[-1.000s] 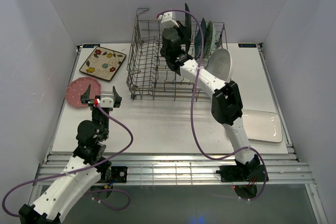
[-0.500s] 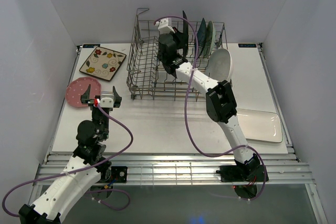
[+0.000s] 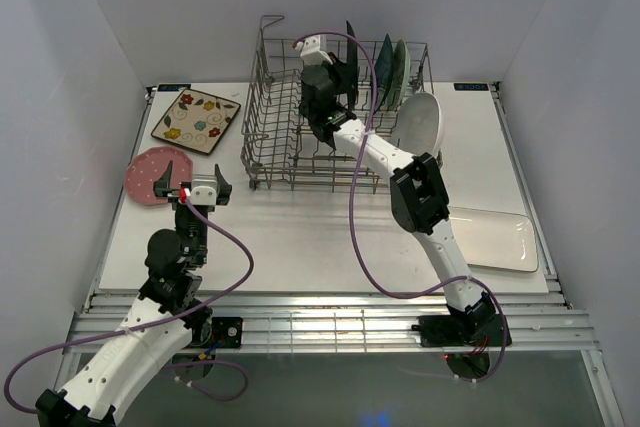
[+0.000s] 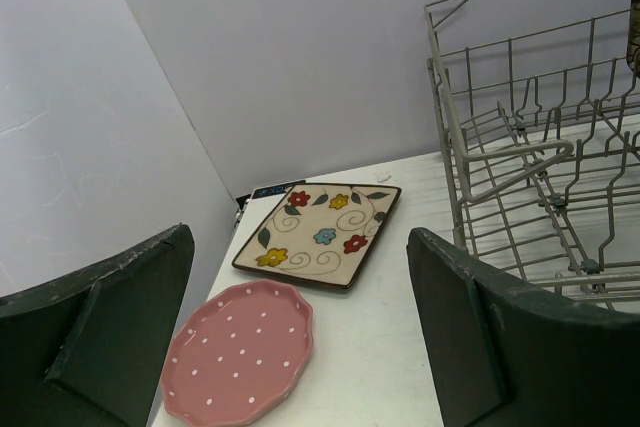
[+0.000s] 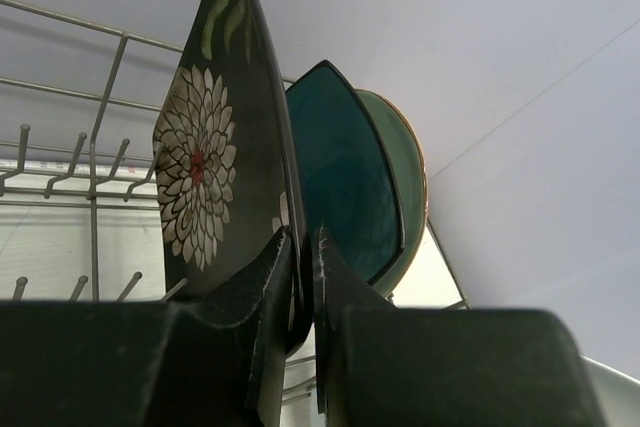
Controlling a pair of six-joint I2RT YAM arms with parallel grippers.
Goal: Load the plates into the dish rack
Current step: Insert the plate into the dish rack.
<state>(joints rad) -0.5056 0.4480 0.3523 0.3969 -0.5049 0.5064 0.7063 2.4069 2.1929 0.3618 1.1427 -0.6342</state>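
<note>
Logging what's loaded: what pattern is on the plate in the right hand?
The dark plate shows a white-petalled, red-centred flower; clearest in the right wrist view.

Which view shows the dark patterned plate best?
Right wrist: the dark patterned plate is close up, floral face visible, pinched by the right gripper. Top external shows only its thin edge at the dish rack; left wrist barely shows it, if at all.

1. The dish rack [image 3: 275, 137] stands at the far middle of the table [image 3: 300, 237].
2. Left of it lies the flowered square plate [image 3: 196, 120], with the dotted round plate [image 3: 147, 175] nearer.
3. On edge in the rack's right end, from left to right: patterned square plate [image 3: 351, 45], plain square plate [image 3: 385, 62], round plate [image 3: 400, 67].
4. The oval plate [image 3: 425, 122] rests against the rack's right side, and the rectangular plate [image 3: 500, 240] lies nearer.
</note>
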